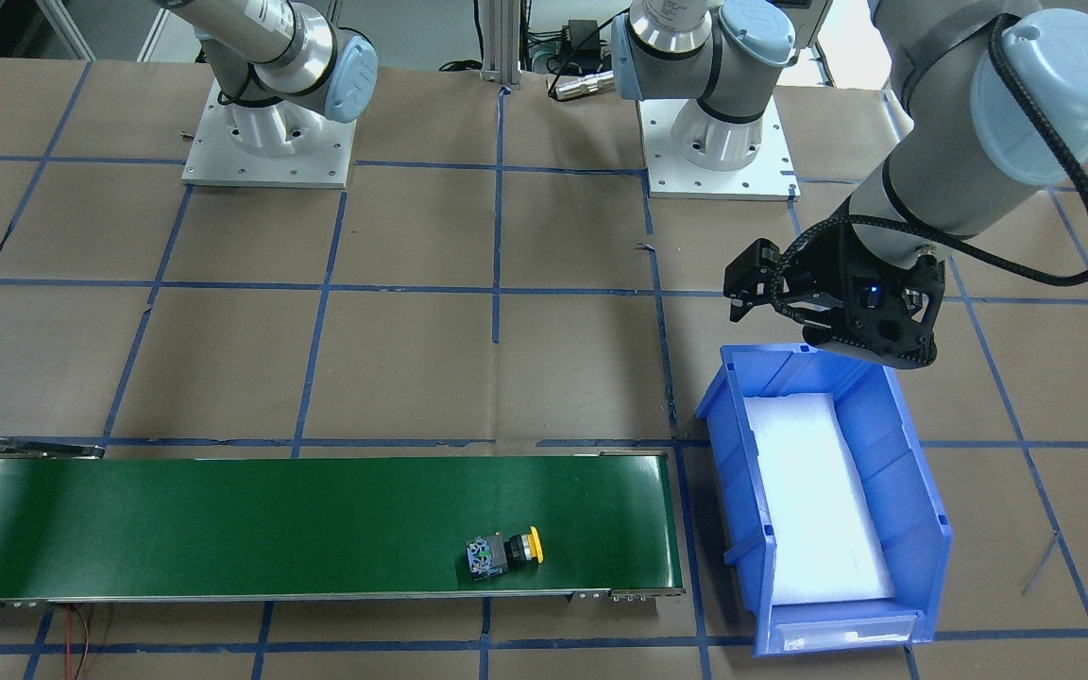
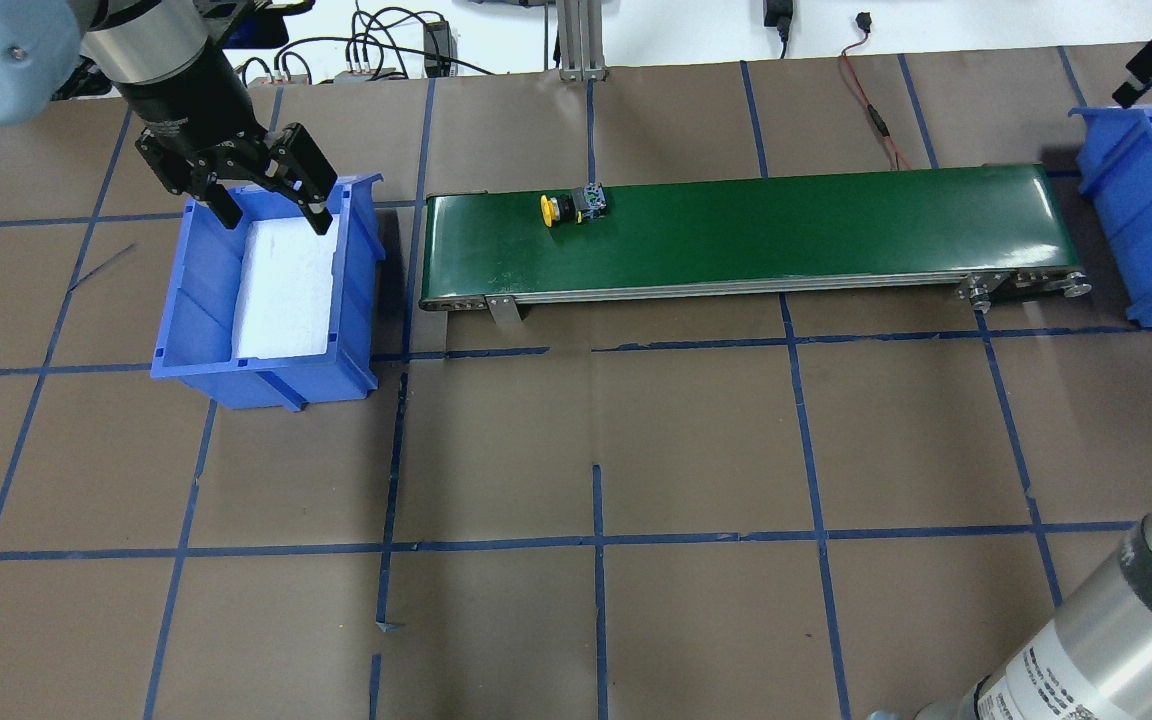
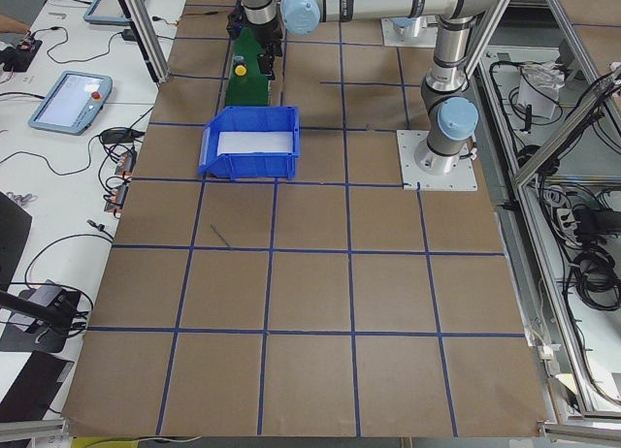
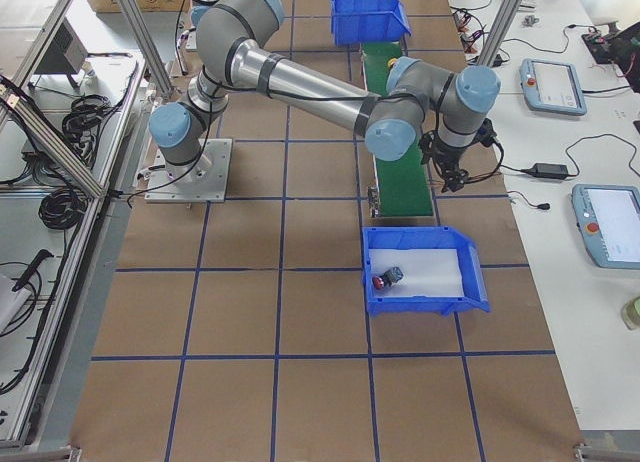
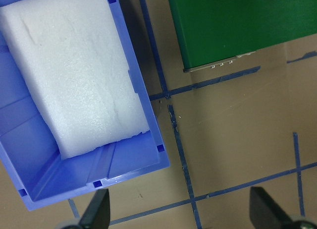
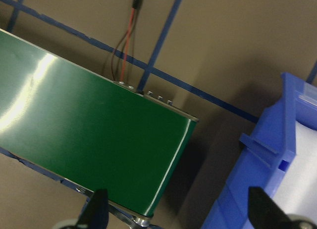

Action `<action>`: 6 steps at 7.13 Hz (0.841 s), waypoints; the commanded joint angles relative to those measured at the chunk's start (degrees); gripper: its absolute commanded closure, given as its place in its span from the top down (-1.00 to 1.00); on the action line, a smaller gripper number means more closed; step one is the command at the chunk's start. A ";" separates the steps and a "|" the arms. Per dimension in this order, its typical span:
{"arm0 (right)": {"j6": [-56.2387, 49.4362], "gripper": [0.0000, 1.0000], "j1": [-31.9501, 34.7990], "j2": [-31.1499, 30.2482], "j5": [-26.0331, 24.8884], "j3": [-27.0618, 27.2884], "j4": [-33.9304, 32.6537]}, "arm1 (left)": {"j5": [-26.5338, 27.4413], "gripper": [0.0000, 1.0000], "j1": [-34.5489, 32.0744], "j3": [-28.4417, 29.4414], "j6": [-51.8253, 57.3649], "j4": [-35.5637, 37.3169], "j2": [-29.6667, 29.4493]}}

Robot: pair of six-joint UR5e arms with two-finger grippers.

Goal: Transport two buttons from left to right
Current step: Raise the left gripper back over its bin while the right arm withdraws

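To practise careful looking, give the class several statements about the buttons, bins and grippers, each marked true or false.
1. The yellow button lies on the belt. True.
2. The red button is in the left bin. False: it lies in the right bin; the left bin shows only white foam.
3. The left gripper holds a button. False: it is open with nothing between its fingers, at the left bin's far edge.
4. The right gripper is open. True.
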 commanded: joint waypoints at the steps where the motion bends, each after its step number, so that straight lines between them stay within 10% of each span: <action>1: -3.19 1.00 7.06 -0.39 1.20 0.12 0.42 | 0.05 1.00 0.00 0.00 -0.01 -0.08 -0.45; 6: -18.45 1.00 22.90 3.73 3.56 0.56 -2.46 | -0.03 1.00 0.00 0.09 0.25 -0.17 -0.80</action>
